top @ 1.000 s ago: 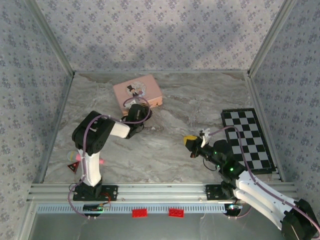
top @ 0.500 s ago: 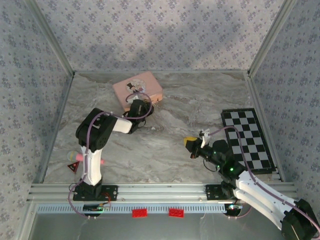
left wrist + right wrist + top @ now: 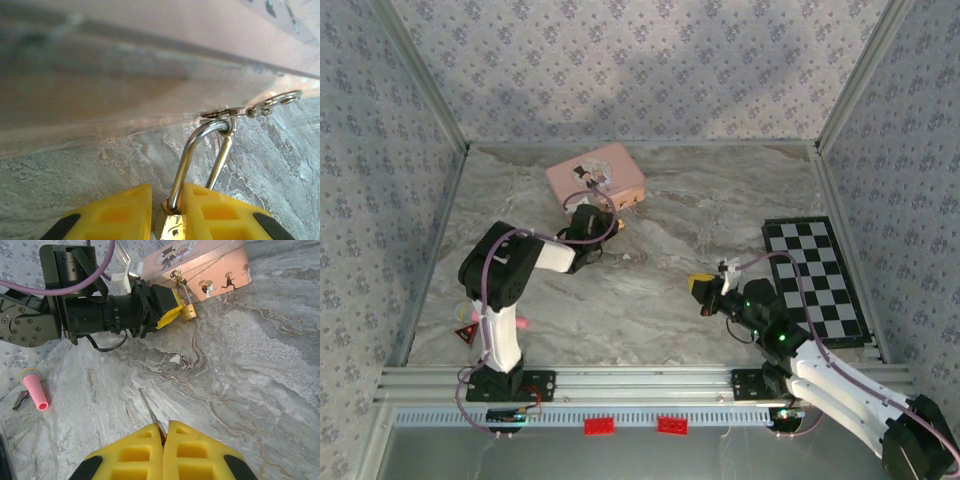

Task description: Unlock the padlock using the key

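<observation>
At the far left of the marbled surface (image 3: 650,310) lie one red triangular piece (image 3: 467,334) and one pink tube (image 3: 34,388), close to the left arm's base. Two arms stand at the near edge.

The left arm reaches toward the single pink box (image 3: 595,178) at the back. The left hand (image 3: 176,311) sits at the box's front edge. Its two yellow fingers (image 3: 115,215) flank the one small brass padlock (image 3: 188,313) with only a narrow gap. The right finger touches the shackle; whether both already press the lock cannot be told. The padlock hangs by its thin shackle (image 3: 192,150) from the metal clasp (image 3: 250,107) on the front of the box, its body just above the surface.

On the front rail, near the middle, sit two red bricks (image 3: 599,426) side by side.

Right of centre, the right hand (image 3: 164,432) hovers low over the bare surface, well apart from the box. Its two fingers are pressed together on one key (image 3: 148,409), whose thin metal blade sticks out from between them and points toward the padlock.

At the far right lies one black-and-white checkerboard (image 3: 815,280).
</observation>
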`<state>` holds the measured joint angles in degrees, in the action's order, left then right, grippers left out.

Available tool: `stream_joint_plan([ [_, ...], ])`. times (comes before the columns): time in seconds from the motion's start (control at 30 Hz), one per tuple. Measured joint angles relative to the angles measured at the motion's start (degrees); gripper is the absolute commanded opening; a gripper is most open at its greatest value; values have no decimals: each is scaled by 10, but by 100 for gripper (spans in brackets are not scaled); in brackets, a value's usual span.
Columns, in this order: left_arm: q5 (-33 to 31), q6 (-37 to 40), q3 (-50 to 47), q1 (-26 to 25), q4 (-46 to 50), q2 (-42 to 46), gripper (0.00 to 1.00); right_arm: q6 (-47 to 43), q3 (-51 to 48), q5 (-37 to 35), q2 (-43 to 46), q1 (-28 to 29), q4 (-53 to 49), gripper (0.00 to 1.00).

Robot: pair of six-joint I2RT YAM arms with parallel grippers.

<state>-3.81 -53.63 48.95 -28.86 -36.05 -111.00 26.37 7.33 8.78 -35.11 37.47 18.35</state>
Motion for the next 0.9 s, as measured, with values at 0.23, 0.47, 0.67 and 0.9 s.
stream_joint_plan([
  [0.23, 17, 21, 7, 0, -1, -6, 33, 2, 2, 0, -12, 0, 0, 0],
  [0.47, 35, 46, 32, 0, -1, -27, 38, 2, 5, 0, -17, 0, 2, 0],
  [0.67, 53, 56, 53, 0, 1, -41, 40, 2, 5, 0, -21, 0, 2, 0],
  [0.9, 66, 58, 77, 0, 7, -55, 38, 2, 5, 0, -21, 0, 2, 0],
])
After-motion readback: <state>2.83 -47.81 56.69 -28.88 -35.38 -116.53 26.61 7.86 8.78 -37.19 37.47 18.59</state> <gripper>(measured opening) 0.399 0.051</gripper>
